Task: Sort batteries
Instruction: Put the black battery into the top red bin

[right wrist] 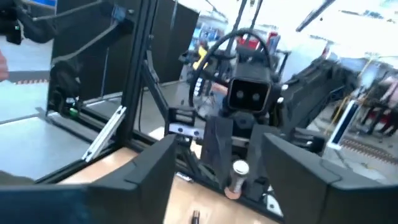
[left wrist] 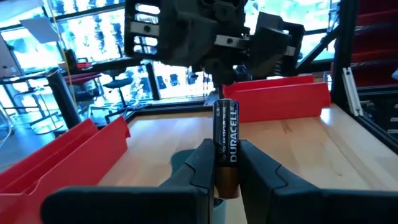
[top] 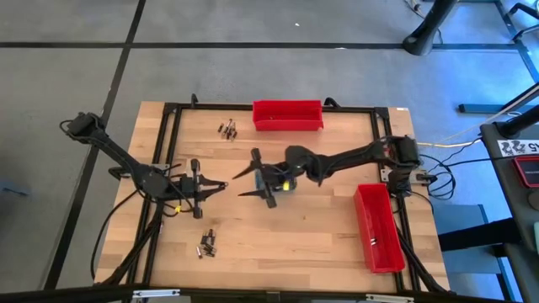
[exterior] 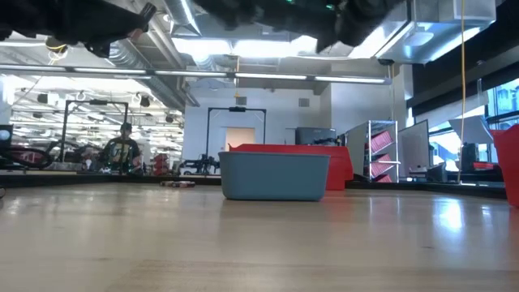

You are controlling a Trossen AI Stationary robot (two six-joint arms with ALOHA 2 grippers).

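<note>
My left gripper (top: 222, 184) is at the table's middle left, shut on a black and copper battery (left wrist: 225, 140). That battery also shows in the right wrist view (right wrist: 237, 176), standing upright. Just to its right, my right gripper (top: 238, 185) faces it with its fingers spread open and nothing between them (right wrist: 221, 180). Below the right hand stands the grey-blue tray (exterior: 274, 174). Loose batteries lie on the wood at the far left (top: 227, 129) and at the near left (top: 206, 244). My left gripper pinches the battery's lower half (left wrist: 226, 167) between its two fingers, at their free ends. The fingers (left wrist: 200, 163) lie level, pointing toward the table's right edge, across the battery. The battery stands upright, black end up, copper end down, lifted clear of the table.
One long red bin (top: 288, 115) stands at the far edge, another (top: 379, 227) along the right edge. A black frame (top: 160, 151) borders the wooden table. Bare wood lies in the near middle (top: 286, 244). A person (exterior: 123, 150) sits in the room behind.
</note>
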